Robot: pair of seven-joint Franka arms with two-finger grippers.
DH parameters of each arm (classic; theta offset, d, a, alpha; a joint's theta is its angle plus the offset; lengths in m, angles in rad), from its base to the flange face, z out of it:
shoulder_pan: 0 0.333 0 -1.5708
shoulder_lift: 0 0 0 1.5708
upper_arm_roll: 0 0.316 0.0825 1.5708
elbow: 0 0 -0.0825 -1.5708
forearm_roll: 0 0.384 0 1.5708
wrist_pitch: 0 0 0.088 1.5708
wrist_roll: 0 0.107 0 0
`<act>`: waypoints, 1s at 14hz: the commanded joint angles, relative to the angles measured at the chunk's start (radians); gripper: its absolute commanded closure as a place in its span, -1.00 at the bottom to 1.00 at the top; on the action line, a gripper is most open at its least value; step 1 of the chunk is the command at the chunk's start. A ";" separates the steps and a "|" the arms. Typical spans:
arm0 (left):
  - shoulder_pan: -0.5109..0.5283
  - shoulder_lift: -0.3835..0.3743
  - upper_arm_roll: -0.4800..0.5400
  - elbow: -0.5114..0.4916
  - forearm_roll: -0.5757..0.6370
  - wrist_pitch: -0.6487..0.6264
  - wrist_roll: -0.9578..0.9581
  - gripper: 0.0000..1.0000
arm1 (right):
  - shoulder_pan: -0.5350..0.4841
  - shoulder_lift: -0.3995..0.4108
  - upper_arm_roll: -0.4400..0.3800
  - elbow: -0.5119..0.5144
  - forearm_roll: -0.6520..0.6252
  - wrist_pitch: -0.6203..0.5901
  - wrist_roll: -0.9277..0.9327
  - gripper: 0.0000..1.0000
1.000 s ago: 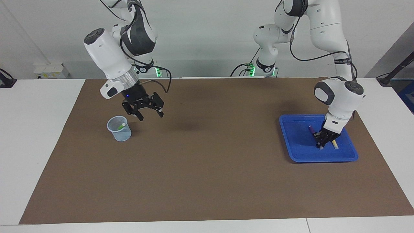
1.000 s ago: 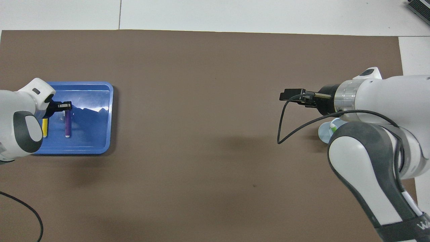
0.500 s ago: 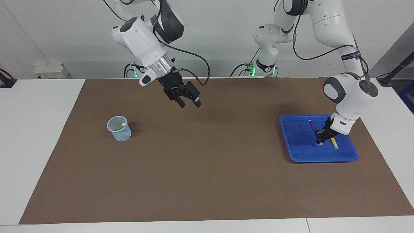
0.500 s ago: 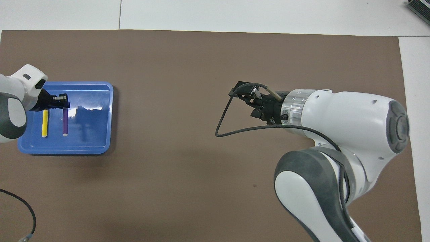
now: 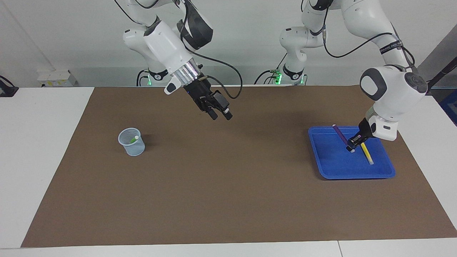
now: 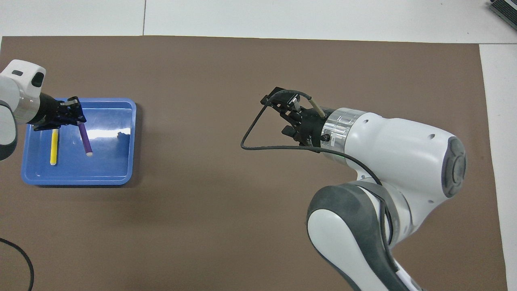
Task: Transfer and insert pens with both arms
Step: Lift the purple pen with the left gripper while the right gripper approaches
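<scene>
A brown mat (image 5: 228,185) covers most of the white table (image 5: 39,142), and the two white arms lean in over it. The right arm (image 5: 167,39) reaches down toward the middle of the mat, and its gripper (image 5: 220,115) hangs in the air over bare mat with its two fingers spread wide and nothing between them. The left arm (image 5: 389,92) bends down at its own end of the table, its gripper (image 5: 351,147) poised over the blue tray (image 5: 321,157) with its fingertips pinched onto the purple pen (image 5: 339,132). That pen is tilted, one end rising out toward the tray's rim nearest the robots, the gripped end well above the tray floor; in the overhead view the same purple pen (image 6: 85,139) slants out from the left gripper (image 6: 70,119) with its pale tip pointing away from it. Just beside it the yellow pen (image 5: 366,153) lies flat on the tray floor, apart from the gripper, its whitish end toward the tray's edge farther from the robots. Well apart, toward the right arm's end of the table, a small clear cup (image 5: 131,142) stands upright on the mat, and the green pen (image 5: 134,139) leans inside it with its pale end up.
</scene>
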 commanded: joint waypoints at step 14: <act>-0.014 -0.248 -0.201 0.000 -0.098 -0.092 -1.375 1.00 | 0.199 0.118 0.004 0.092 0.156 0.212 0.098 -1.00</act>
